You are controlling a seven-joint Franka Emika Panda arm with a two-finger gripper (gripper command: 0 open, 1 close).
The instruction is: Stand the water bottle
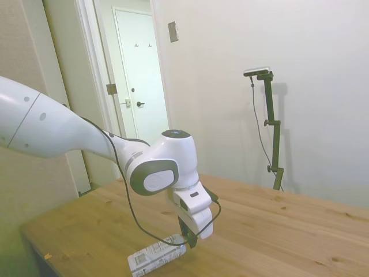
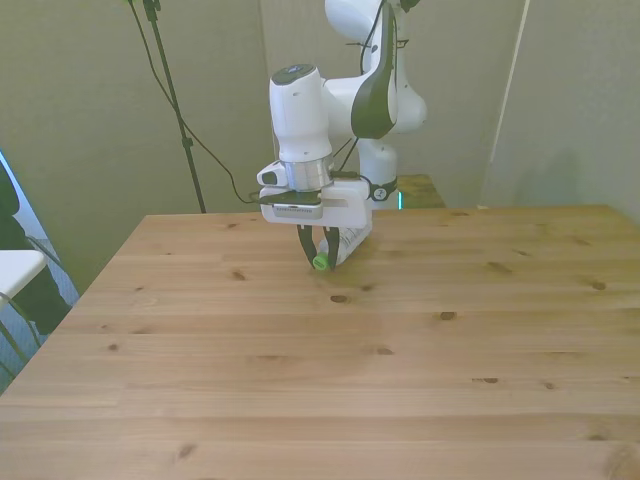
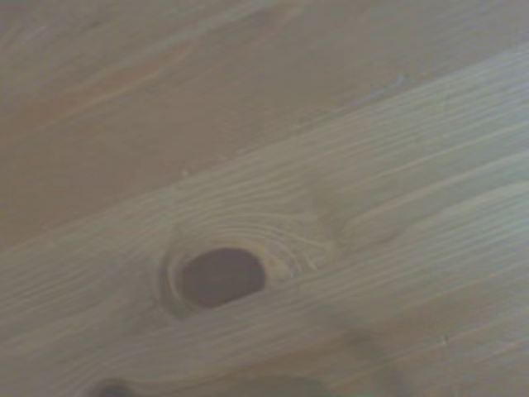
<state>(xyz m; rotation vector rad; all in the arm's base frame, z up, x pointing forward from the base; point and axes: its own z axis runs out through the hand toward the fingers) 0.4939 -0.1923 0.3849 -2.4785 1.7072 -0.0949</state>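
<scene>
Bottle: the water bottle (image 1: pixel 157 255) is lying on its side on the bench (image 2: pixel 300 380), not yet standing, with its printed label showing in the side view.
Long axis: it is running roughly level with the bench top; in the front view the green cap (image 2: pixel 320 262) is pointing toward the camera and the body (image 2: pixel 345 247) is trailing back toward the robot.
Cap end: the cap is sitting low, just above or on the wood; I cannot tell which.
Bottle from gripper: the gripper (image 2: pixel 320 255) is reaching straight down over the neck end, so most of the bottle's length is stretching away from it to one side.
Gripper state: its dark fingers are sitting on either side of the neck near the cap and appear to be pinching it, though actual contact is too small to confirm.
Wrist view: it is showing only blurred wood grain and a dark knot (image 3: pixel 221 277); the bottle is out of it.
Coming move, as I judge it: the neck end is needing to rise while the base pivots down onto the wood.
Risk: a hold so far from the middle is leaving the body free to swing or slip.
</scene>
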